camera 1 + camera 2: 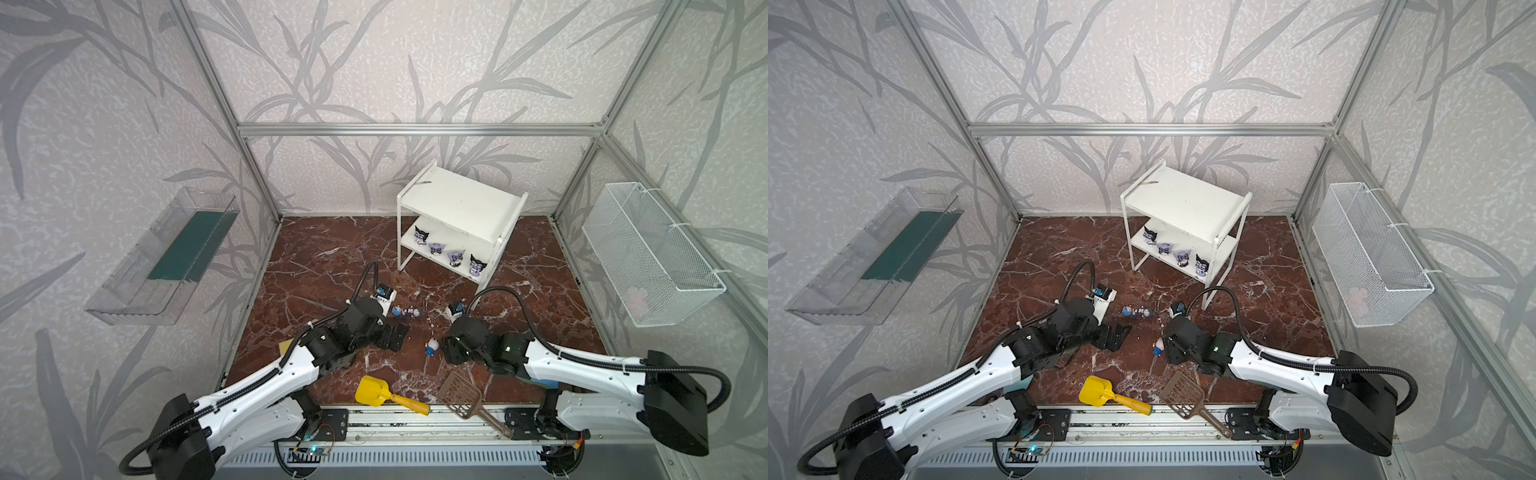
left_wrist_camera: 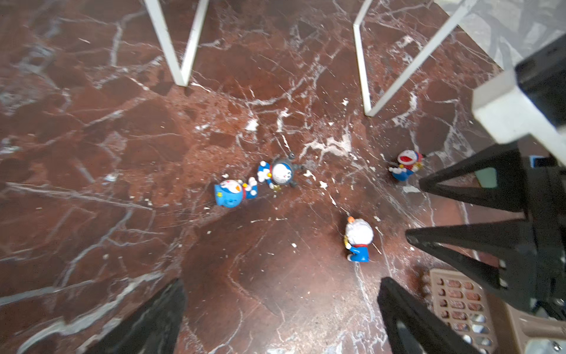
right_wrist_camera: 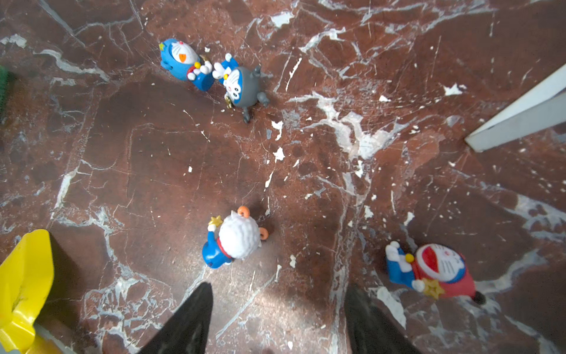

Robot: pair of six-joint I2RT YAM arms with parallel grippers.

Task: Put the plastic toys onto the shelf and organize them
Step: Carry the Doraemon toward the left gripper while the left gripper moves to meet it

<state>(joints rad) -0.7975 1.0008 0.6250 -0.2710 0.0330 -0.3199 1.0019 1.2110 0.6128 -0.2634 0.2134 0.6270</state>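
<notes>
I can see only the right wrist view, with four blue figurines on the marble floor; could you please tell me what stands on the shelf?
Observer: Four dark pointed-ear figurines stand in a row on the lower tier of the shelf.
Operator: Thank you. Is anything on the level above them?
Observer: No, the top tier shows nothing on it in both top views.
Operator: And where is the other arm, please?
Observer: The left gripper is open and holds nothing, low over the floor to the left of the white-headed blue figurine in a top view.
</notes>
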